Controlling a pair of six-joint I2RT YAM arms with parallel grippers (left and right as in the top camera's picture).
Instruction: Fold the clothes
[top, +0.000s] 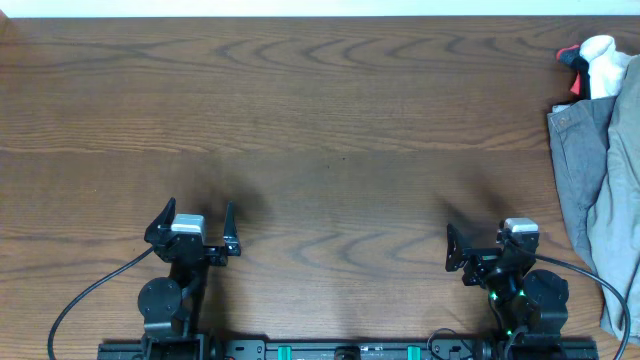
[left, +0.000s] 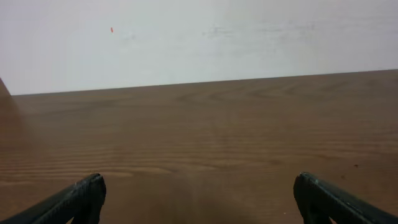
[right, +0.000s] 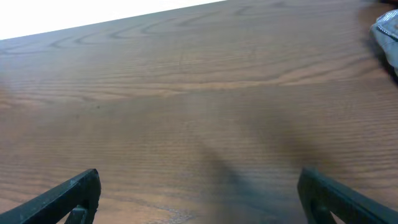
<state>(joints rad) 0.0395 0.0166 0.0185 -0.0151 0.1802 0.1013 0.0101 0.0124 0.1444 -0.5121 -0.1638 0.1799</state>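
Overhead: both arms parked at the near edge of the worktop, one toward each near corner. This looks like a start pose, nothing engaged yet. The left gripper has its jaws spread wide and holds nothing. The right gripper is also spread and empty. The shorts lie crumpled at the right edge, partly running off frame, heaped against a darker grey garment. A small white-and-red cloth item sits by the far right corner. The pile looks dumped, not laid out, so my read is the shorts have to be pulled to the middle and flattened before any fold. The right arm is the closer one for that.

Left wrist: left gripper, both fingers at the frame's bottom corners, only bare wood between them, pale wall behind. No cloth in sight, which fits the pile being on the other side.

Right wrist: right gripper released, bare wood between the fingers. A sliver of pale cloth shows at the upper right, well apart from the jaws. Can't tell which garment it is.
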